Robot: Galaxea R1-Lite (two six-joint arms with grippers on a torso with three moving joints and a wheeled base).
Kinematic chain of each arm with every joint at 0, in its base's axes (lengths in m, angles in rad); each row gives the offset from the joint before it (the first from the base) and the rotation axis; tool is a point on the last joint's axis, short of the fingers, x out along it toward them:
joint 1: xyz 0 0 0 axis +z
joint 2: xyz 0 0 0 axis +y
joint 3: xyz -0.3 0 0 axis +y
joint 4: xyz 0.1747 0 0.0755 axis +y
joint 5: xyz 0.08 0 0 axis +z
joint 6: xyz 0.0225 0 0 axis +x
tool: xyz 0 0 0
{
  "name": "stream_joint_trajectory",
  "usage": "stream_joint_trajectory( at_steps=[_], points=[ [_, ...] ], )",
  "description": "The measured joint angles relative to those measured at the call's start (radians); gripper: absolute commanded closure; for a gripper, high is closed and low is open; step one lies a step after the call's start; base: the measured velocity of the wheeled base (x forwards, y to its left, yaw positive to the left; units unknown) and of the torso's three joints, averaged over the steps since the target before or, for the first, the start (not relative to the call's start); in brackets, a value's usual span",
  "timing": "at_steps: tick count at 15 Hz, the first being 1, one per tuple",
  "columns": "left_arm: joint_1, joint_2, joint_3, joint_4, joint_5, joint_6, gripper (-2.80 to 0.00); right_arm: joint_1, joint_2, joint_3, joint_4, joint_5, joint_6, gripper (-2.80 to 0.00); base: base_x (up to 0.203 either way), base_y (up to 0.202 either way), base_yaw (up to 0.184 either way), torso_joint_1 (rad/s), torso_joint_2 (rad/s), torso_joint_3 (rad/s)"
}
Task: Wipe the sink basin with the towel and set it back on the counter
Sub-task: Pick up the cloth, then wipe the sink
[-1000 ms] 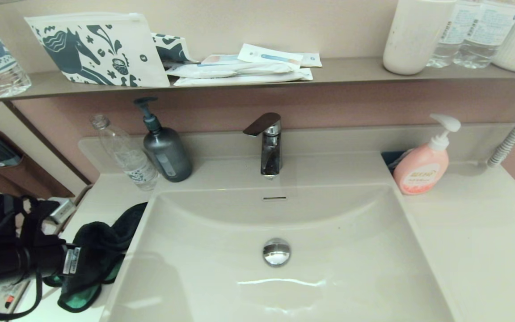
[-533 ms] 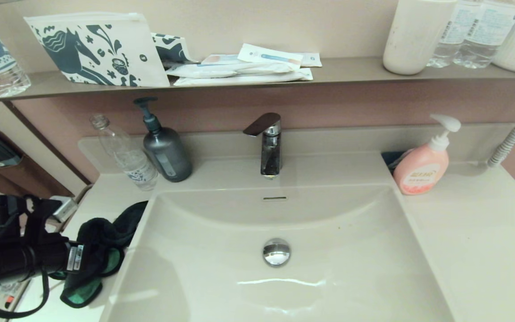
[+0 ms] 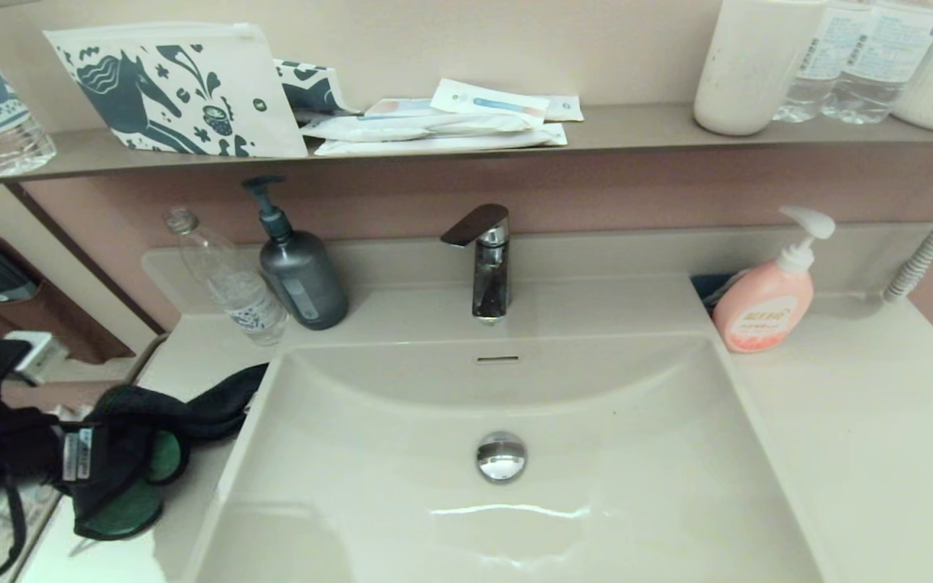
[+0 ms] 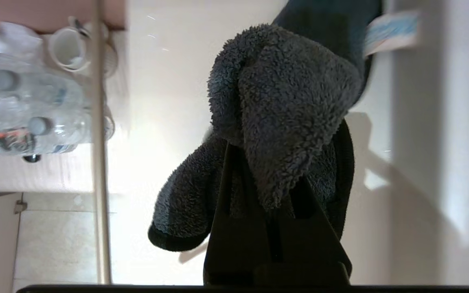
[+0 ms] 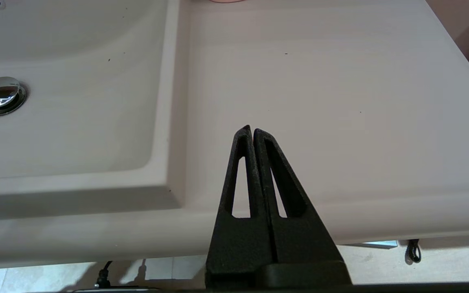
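The towel, dark charcoal with a green face showing, is over the left counter beside the sink basin. Its far end reaches the basin's left rim. My left gripper is shut on the towel's near end at the far left. In the left wrist view the fluffy towel bunches over the left gripper and hides the fingertips. My right gripper is shut with nothing in it. It hovers over the counter's front edge, right of the basin. The head view does not show it.
A clear bottle and a grey pump bottle stand at the back left. The tap is behind the basin, and a pink soap dispenser is at the back right. The chrome drain plug sits mid-basin. The wall shelf carries pouches and bottles.
My left arm has closed its gripper on the towel and risen a little over the left counter. The right gripper's earlier place is not shown.
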Motion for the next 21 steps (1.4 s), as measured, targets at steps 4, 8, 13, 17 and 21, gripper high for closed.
stream_joint_trajectory(
  at_steps=[4, 8, 13, 17, 21],
  points=[
    [-0.017, -0.243, -0.108, 0.325, -0.003, -0.109, 0.00, 0.000, 0.000, 0.000, 0.000, 0.000, 0.000, 0.00, 0.000, 0.000, 0.000, 0.000, 0.00, 0.000],
    [-0.089, -0.439, -0.253, 0.697, -0.001, -0.234, 0.00, 0.000, 0.000, 0.000, 0.000, 0.000, 0.000, 0.00, 0.000, 0.000, 0.000, 0.000, 0.00, 0.000],
    [-0.278, -0.530, -0.327, 0.852, 0.000, -0.483, 0.00, 0.000, 0.000, 0.000, 0.000, 0.000, 0.000, 0.00, 0.000, 0.000, 0.000, 0.000, 0.00, 0.000],
    [-0.446, -0.493, -0.281, 0.673, 0.054, -0.562, 0.00, 0.000, 0.000, 0.000, 0.000, 0.000, 0.000, 0.00, 0.000, 0.000, 0.000, 0.000, 0.00, 0.000],
    [-0.796, -0.378, -0.249, 0.533, 0.323, -0.749, 0.00, 0.000, 0.000, 0.000, 0.000, 0.000, 0.000, 0.00, 0.000, 0.000, 0.000, 0.000, 0.00, 0.000]
  ],
)
